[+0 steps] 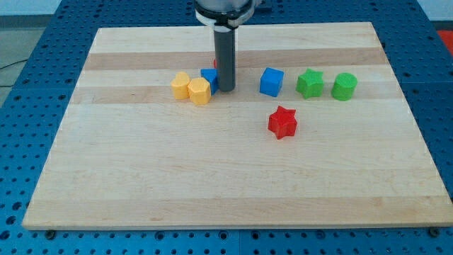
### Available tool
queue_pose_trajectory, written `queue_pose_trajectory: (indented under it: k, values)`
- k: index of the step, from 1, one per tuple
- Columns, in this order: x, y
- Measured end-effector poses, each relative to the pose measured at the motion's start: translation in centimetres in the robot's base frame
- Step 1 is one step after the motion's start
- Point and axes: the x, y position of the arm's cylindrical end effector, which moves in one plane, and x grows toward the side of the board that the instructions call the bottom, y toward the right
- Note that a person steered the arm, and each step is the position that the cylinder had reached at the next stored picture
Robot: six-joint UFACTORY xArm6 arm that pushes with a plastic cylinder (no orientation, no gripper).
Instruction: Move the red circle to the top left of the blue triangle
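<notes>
Wooden board on a blue perforated bench

The board (141,177) carries two yellow blocks (191,88) at ten o'clock, a blue block (208,77) beside them, a blue cube (271,81), green star (309,83), green cylinder (345,86) toward two, and a red star (282,122) near centre.

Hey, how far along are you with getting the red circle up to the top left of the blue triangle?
Nothing looks finished. In hand: my tip sits just to the view's right of the blue triangle, which the rod partly hides. Only a sliver of red shows behind the rod, above the triangle; I take it for the red circle. Left: nudging it toward the view's left, if it isn't there already. I can't confirm.
</notes>
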Motion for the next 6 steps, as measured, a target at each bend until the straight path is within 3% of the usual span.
queue_pose_trajectory:
  k: [2,3,5,6]
  values:
    - [3.1,-2.4]
    - [2.4,-5.6]
    - [-5.0,-8.3]
    - [-7.4,-5.2]
